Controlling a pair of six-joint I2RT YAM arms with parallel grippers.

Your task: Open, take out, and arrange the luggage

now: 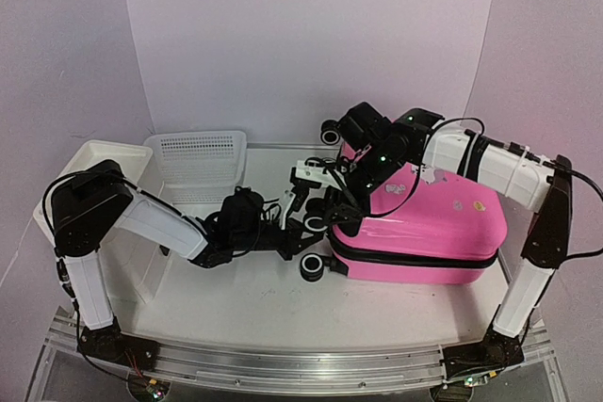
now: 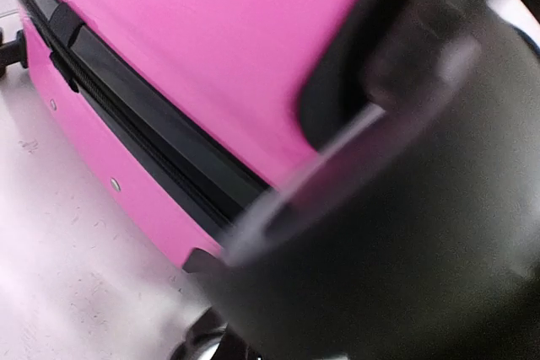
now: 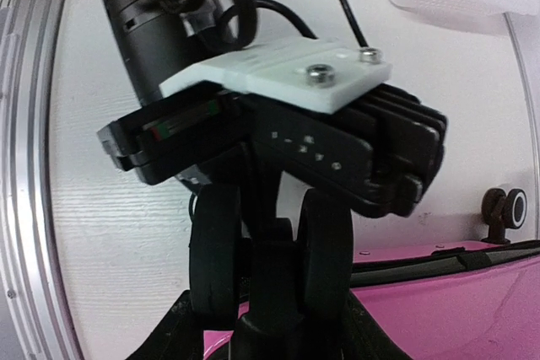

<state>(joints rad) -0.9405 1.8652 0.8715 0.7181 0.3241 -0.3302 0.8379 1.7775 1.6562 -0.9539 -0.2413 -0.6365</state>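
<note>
Table: 1, white.

Luggage: 1, pink hard shell. Lies flat on the table's right half, wheel end twd centre, prob. so both arms can reach the same end. Shells together, and the zipper band runs unbroken where seen. Judge it shut, opening not yet done.

Drawer unit: 1, far left. Mesh basket: 1, just beside it. Both well apart from the case, prob. drop spots for contents.

Arms: 2, both converging on the wheel end.
- Left gripper: low, near the case edge by the seam. Its cam is filled w/ pink shell, zipper and a dark blur. Can't tell how wide it is; nothing seen held.
- Right gripper: reaches in over the shell from the right. Its cam shows a twin caster right up close. Clamped on it or only near, can't tell.
- Guess: one arm braces, the other hunts the zip pull.

Casters: 2 plain from above, far-corner caster and near-corner caster. The close twin one makes 3 by my count.
</note>
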